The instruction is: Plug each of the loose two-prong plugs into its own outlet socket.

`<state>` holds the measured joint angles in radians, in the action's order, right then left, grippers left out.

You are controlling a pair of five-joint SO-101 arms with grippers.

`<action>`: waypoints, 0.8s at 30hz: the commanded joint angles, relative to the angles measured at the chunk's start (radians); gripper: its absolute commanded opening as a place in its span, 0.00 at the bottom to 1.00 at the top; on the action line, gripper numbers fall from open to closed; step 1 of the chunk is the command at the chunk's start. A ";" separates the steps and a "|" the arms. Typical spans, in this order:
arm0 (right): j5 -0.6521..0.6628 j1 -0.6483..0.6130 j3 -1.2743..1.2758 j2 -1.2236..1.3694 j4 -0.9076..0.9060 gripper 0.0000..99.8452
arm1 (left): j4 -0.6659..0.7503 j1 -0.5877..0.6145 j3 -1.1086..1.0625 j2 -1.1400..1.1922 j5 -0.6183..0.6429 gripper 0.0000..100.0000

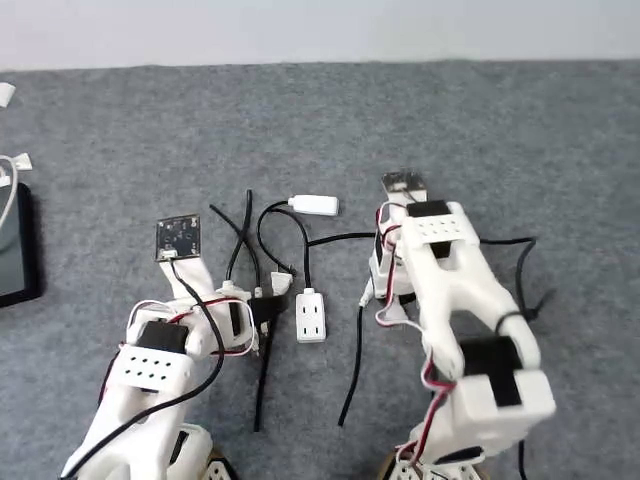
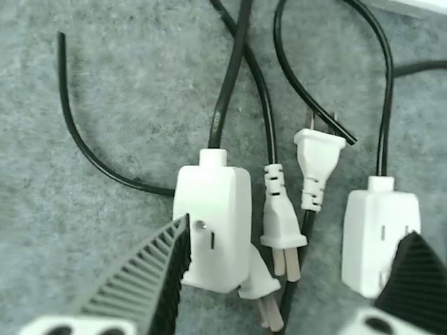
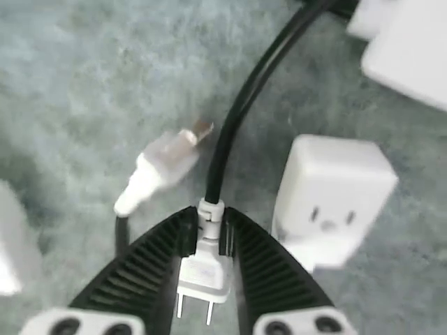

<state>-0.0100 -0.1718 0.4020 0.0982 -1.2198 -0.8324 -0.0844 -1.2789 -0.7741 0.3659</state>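
Seen from above, the left arm (image 1: 165, 350) is bent low over a tangle of black cords (image 1: 245, 240) beside a white socket strip (image 1: 310, 316) on the grey bench (image 1: 500, 130). The right arm (image 1: 450, 290) is stretched forward next to it, wrist tipped down.

From the left wrist, the left pincer (image 2: 298, 230) stands wide apart and holds nothing. It hovers over a socket block (image 2: 213, 223) with a loose plug (image 2: 283, 223) just beside it. These plugs look light, hard and smooth (their springy cords will likely tug them askew). They seem best taken across the flat sides of the body, behind the prongs.

From the right wrist, the right pincer (image 3: 208, 220) is clamped on a white plug (image 3: 202, 272) near its cord collar. The prongs point back toward the wrist, away from the socket cube (image 3: 332, 199) lying near. It would probably need turning, and thin prongs may bend if pushed in crooked.
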 commanded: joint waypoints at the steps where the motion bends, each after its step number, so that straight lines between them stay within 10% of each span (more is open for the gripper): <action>1: 0.017 -0.022 -0.057 -0.200 -0.056 0.01 | 0.023 -0.011 0.010 -0.011 -0.014 0.39; 9: 0.018 -0.217 -0.052 -0.503 -0.079 0.01 | 0.097 -0.011 0.012 -0.011 -0.121 0.00; 19: 0.055 -0.407 -0.060 -0.662 -0.030 0.01 | 0.035 0.014 0.165 0.255 -0.146 0.01; 24: 0.057 -0.499 -0.084 -0.700 -0.058 0.01 | -0.054 0.104 0.360 0.494 -0.531 0.01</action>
<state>0.0361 -0.6291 0.4005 -0.5539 -1.2750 -0.8155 -0.0153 -1.0104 -0.4058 0.0514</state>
